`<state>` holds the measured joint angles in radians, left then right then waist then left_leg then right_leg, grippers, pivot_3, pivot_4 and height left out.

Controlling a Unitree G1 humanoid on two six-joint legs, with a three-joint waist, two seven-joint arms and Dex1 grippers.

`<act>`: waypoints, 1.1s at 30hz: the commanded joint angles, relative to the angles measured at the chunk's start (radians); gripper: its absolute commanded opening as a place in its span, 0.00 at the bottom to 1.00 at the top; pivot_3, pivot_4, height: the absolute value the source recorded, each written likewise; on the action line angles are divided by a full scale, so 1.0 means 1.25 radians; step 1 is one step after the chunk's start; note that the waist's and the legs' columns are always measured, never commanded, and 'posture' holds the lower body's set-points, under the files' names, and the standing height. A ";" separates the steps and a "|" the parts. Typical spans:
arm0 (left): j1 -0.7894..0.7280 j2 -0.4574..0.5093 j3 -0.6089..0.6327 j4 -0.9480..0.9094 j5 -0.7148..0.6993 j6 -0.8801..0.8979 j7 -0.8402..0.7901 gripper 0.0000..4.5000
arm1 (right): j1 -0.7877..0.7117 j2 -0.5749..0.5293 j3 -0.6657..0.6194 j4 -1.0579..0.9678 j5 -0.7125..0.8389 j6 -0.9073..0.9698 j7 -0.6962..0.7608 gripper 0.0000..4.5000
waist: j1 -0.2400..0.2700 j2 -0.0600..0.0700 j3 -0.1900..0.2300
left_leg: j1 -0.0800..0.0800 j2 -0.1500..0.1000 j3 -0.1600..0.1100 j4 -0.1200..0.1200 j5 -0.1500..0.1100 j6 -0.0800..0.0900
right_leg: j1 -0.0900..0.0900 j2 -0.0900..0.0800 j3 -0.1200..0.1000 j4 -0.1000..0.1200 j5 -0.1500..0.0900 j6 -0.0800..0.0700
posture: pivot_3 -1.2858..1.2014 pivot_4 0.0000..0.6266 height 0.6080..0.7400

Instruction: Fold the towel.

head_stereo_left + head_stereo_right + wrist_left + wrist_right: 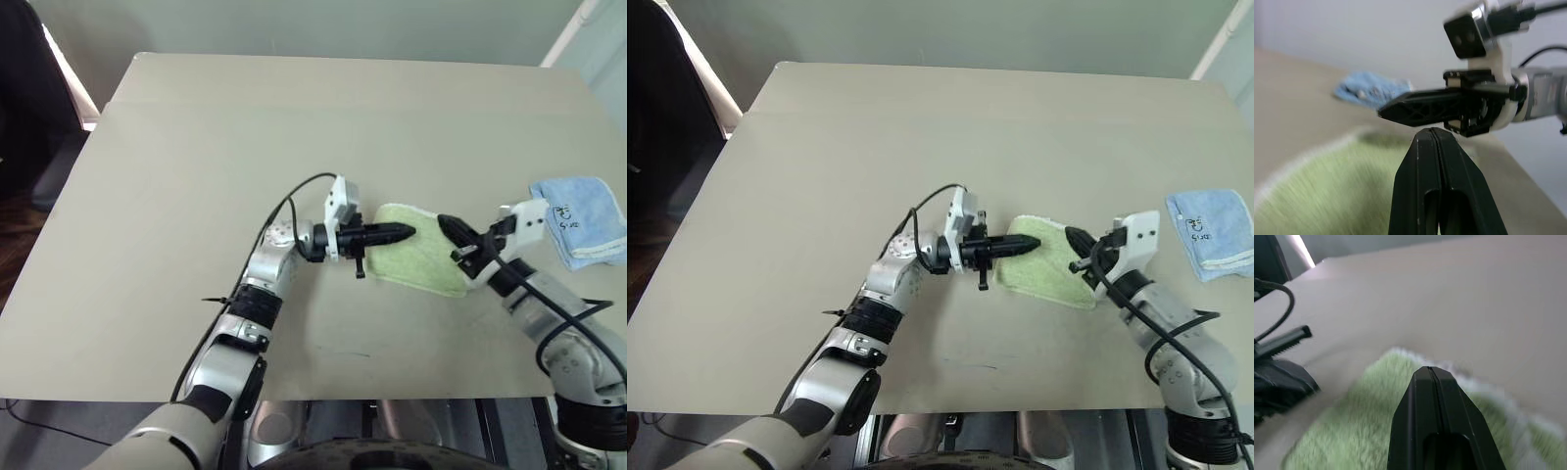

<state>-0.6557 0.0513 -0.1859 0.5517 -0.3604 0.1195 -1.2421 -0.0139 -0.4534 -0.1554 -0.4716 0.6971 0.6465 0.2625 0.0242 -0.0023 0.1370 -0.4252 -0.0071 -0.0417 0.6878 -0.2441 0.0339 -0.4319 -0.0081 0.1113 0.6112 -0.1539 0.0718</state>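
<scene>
Tabletop (pixel 245 176): plain beige surface, a fold line running across its far part.

Towel (pixel 423 262): light green terry, lying flat about midway between the front and far edges and right of centre, already a compact folded shape with pale edging showing along its far side. It sits between the two hands.

Blue cloth (pixel 580 217): smaller, light blue, folded, well apart from the towel at the right edge of the tabletop, small dark print on its top face.

Left hand (pixel 404 232): pointing sideways toward the robot's right, roughly level, tip over the towel's left end. Fingers pressed together, no gap in the left wrist view (pixel 1436 147). Nothing pinched between them that I can see; can't tell whether the tip touches the cloth.

Right hand (pixel 453 231): reaches in from the right, tip over the towel's right end and angled toward the left hand. Fingers together too, seam shut in the right wrist view (pixel 1431 374), green pile just beyond the tip. No fabric visibly caught.

The two tips are near each other but apart.
</scene>
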 commanded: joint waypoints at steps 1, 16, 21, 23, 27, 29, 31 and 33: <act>-0.003 -0.018 -0.016 0.087 0.046 -0.077 -0.005 0.01 | 0.015 0.021 0.024 0.041 -0.060 -0.058 0.025 0.00 | 0.000 0.000 0.000 | 0.000 0.000 0.000 0.000 0.000 0.000 | 0.000 0.000 0.000 0.000 0.000 0.000 | 0.52 0.24 0.91; -0.023 -0.020 -0.009 0.235 0.119 -0.168 -0.025 0.01 | 0.015 0.017 0.052 0.172 -0.214 -0.136 0.066 0.00 | -0.002 0.008 -0.005 | 0.000 0.000 -0.002 0.007 -0.002 0.001 | 0.003 0.001 0.000 0.000 -0.002 0.000 | 0.52 0.24 0.91; -0.049 -0.035 0.032 0.209 0.074 -0.092 -0.029 0.00 | -0.002 0.001 0.063 0.178 -0.240 -0.138 0.087 0.04 | -0.002 0.008 -0.005 | 0.000 0.000 -0.002 0.008 -0.002 0.000 | 0.003 0.001 0.000 0.000 -0.002 0.000 | 0.52 0.24 0.91; -0.057 -0.040 0.045 0.187 0.056 -0.034 -0.023 0.09 | -0.009 0.008 0.051 0.155 -0.215 -0.139 0.105 0.12 | -0.003 0.008 -0.005 | -0.001 0.000 -0.002 0.008 -0.002 0.000 | 0.003 0.001 0.000 0.000 -0.002 0.000 | 0.52 0.24 0.91; -0.061 -0.038 0.060 0.132 0.030 0.038 -0.035 0.36 | -0.019 0.014 0.000 0.072 -0.111 -0.103 0.139 0.41 | -0.003 0.008 -0.005 | -0.003 0.000 -0.002 0.008 -0.002 0.000 | 0.000 0.001 0.000 0.000 -0.001 -0.001 | 0.52 0.24 0.91; -0.062 -0.027 0.070 0.081 0.003 0.102 -0.036 0.53 | -0.017 0.002 -0.033 0.027 -0.055 -0.075 0.150 0.57 | -0.003 0.008 -0.005 | -0.006 0.000 -0.001 0.008 -0.002 0.000 | -0.001 0.001 0.000 0.000 -0.001 -0.002 | 0.52 0.24 0.91; -0.068 -0.001 0.089 -0.009 -0.050 0.209 -0.033 0.69 | -0.010 -0.027 -0.076 -0.024 0.007 -0.040 0.163 0.72 | -0.002 0.008 -0.005 | -0.008 0.000 -0.001 0.008 -0.002 0.000 | -0.004 0.001 0.000 0.000 0.000 -0.003 | 0.52 0.24 0.91; -0.071 0.015 0.107 -0.075 -0.095 0.292 -0.020 0.85 | -0.006 -0.046 -0.104 -0.051 0.047 -0.016 0.164 0.87 | -0.002 0.008 -0.004 | -0.009 0.000 0.000 0.008 -0.002 0.000 | -0.004 0.001 0.000 -0.001 0.000 -0.005 | 0.52 0.24 0.91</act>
<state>-0.7192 0.0647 -0.0820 0.5458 -0.4184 0.4075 -1.2764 -0.0195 -0.4975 -0.2356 -0.4782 0.6952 0.6078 0.4520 0.0211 0.0074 0.1315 -0.4359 -0.0071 -0.0420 0.6984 -0.2474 0.0331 -0.4365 -0.0066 0.1115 0.6104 -0.1545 0.0654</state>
